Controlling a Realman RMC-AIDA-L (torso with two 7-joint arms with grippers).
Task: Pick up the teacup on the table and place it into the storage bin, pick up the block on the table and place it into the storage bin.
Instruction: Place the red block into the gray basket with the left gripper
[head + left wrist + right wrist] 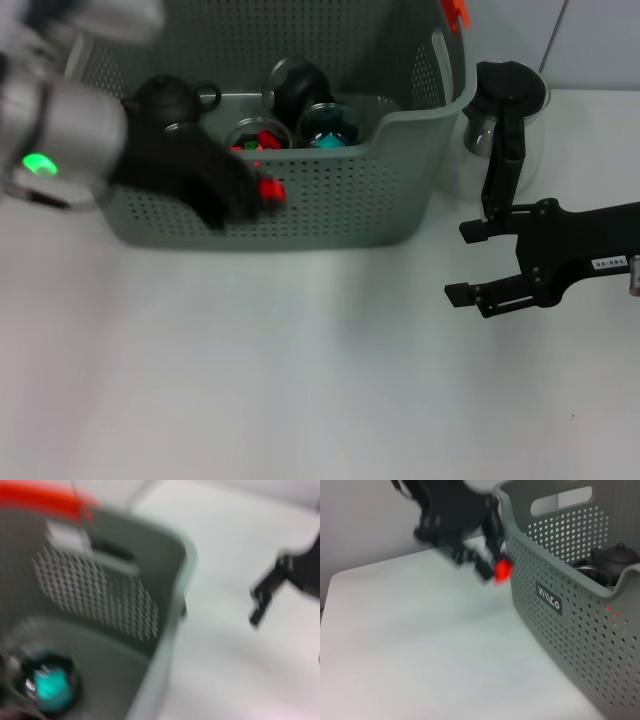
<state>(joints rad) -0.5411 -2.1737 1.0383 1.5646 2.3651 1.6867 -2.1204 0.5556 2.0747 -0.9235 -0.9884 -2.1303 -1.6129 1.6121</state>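
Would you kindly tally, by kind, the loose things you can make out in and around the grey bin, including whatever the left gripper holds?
Dark teapot in the storage bin: 1
Glass cups in the bin holding coloured pieces: 2
Red block at the left gripper: 1
Glass pitcher with black lid, outside the bin: 1
Total: 5

Lab-like test bench — bare white table (300, 380), plain white wall (365, 525).

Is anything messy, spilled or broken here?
Nothing looks spilled or broken. The storage bin stands upright on the table, with a dark teapot and glass cups inside. The left gripper carries a red block at the bin's front wall. The right gripper hangs open beside the bin.
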